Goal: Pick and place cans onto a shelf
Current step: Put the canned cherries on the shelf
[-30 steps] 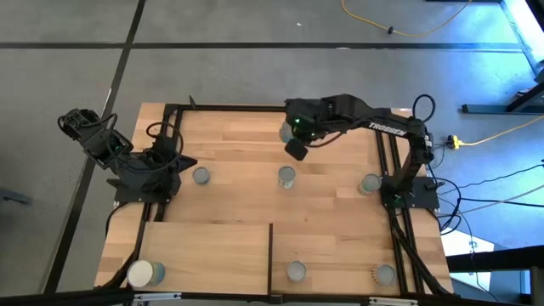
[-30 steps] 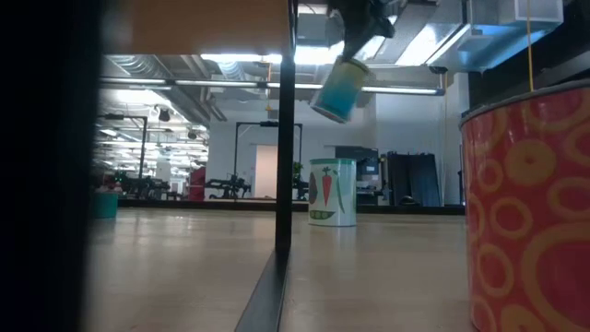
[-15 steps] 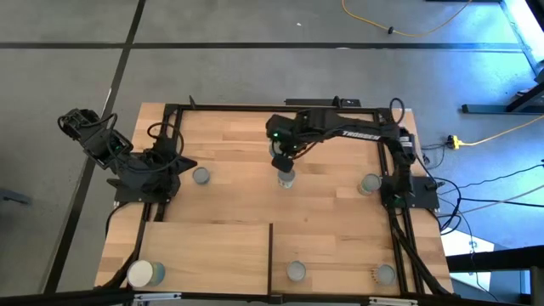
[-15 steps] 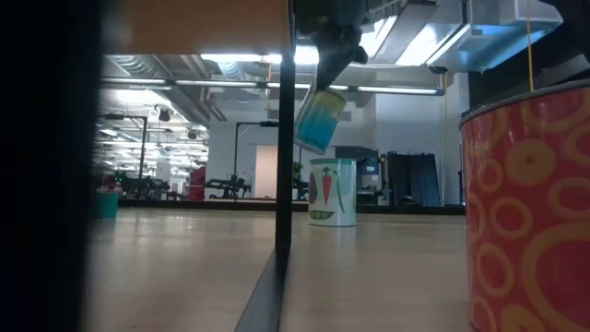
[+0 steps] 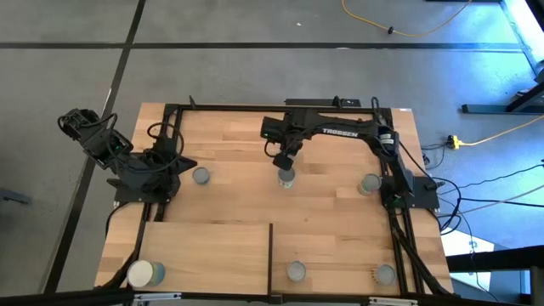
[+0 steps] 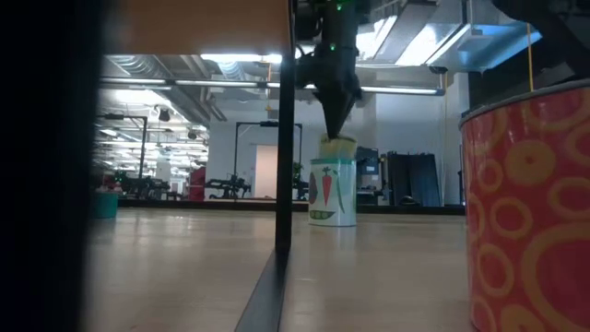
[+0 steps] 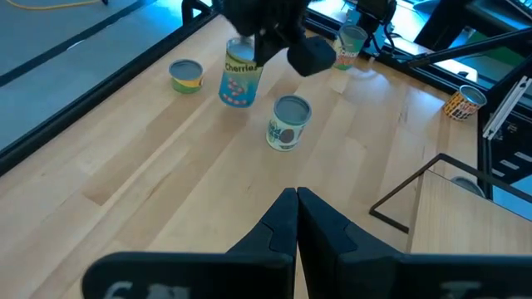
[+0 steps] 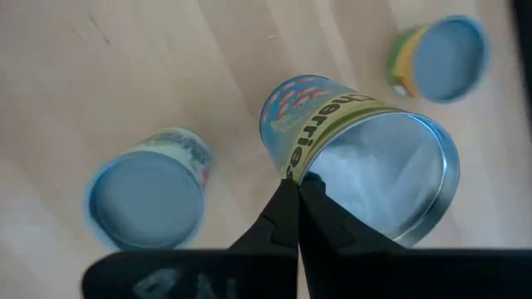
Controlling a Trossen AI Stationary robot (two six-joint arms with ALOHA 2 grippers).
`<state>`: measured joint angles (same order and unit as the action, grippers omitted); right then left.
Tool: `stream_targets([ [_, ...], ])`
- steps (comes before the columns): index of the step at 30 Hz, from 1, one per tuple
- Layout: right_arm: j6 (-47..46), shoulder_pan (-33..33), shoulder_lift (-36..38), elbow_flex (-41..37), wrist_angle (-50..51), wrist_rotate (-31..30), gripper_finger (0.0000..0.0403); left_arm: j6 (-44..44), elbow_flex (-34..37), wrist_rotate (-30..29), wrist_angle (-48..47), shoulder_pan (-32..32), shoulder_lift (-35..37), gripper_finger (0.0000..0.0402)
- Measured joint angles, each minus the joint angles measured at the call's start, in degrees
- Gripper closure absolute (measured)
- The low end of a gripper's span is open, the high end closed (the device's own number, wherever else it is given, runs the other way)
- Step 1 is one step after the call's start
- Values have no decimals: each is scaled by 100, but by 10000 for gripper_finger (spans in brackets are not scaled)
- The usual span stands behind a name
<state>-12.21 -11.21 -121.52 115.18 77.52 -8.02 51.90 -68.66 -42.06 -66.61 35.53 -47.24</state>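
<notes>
Right gripper (image 8: 295, 195) on tilted can (image 8: 366, 162)

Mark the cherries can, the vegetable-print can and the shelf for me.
cherries can (image 7: 241, 81), left wrist view, on its printed side.
vegetable-print can (image 6: 332, 192), low view, on its label.
shelf (image 5: 212, 255), high view, bare board.

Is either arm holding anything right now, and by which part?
Yes. The right gripper pinches the Cherries can by its rim, its fingers shut on the can's wall. The left gripper is shut on nothing.
</notes>
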Motion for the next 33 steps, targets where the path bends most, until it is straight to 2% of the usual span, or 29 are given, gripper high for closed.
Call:
stream_targets([
  [5, 231, -7, -174, 0, 7, 373, 403, 0, 0, 0, -11, 0, 0, 401],
  [26, 350, -14, -235, -4, 65, 357, 389, -2, 0, 10, -20, 0, 0, 401],
  [33, 377, -12, -235, -4, -63, 306, 388, -2, 0, 322, -22, 1, 2, 401],
])
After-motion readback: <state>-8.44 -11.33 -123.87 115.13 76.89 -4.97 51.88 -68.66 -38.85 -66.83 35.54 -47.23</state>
